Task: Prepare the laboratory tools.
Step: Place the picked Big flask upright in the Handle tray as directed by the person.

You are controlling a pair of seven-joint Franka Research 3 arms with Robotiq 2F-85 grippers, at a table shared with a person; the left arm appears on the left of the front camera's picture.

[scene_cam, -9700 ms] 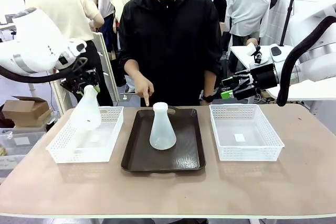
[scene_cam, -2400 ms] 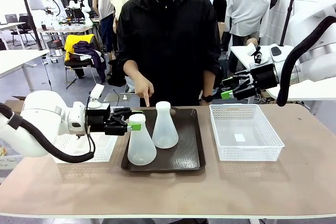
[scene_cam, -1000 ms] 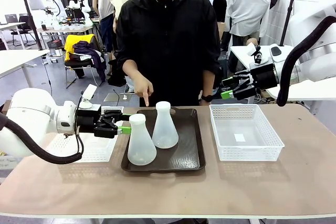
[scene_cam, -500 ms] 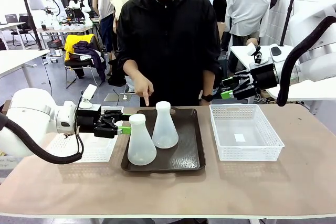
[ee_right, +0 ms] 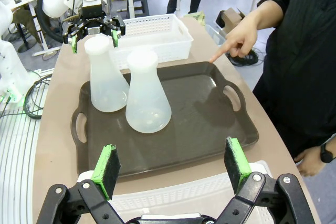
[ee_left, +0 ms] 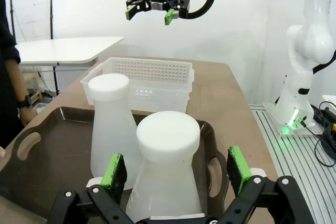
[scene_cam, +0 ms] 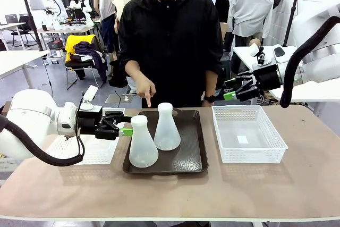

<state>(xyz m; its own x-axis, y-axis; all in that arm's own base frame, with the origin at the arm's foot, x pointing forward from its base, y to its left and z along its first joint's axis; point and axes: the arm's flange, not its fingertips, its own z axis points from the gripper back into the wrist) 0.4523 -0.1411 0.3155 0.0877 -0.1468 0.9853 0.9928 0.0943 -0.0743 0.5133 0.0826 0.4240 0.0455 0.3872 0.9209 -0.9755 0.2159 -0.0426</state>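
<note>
Two translucent whitish flasks stand upright on the dark brown tray [scene_cam: 187, 159]. The front-left flask [scene_cam: 143, 143] is beside the rear flask [scene_cam: 166, 127], nearly touching it. My left gripper [scene_cam: 126, 129] is open at neck height just left of the front-left flask, a little apart from it. In the left wrist view that flask [ee_left: 167, 139] rises just beyond my left gripper [ee_left: 176, 167], with the other flask [ee_left: 111, 121] behind it. My right gripper [scene_cam: 234, 90] hangs open and empty above the back of the right basket. The right wrist view shows both flasks beyond my right gripper [ee_right: 170, 160].
A white mesh basket [scene_cam: 102, 151] sits left of the tray, partly behind my left arm. Another white mesh basket [scene_cam: 254, 155] stands to the right. The person stands at the far edge, one hand [scene_cam: 146, 91] pointing down at the tray's back rim.
Earlier my left gripper carried a flask from above the left basket onto the tray, let it go and drew back left. Over the last second nothing has moved.
</note>
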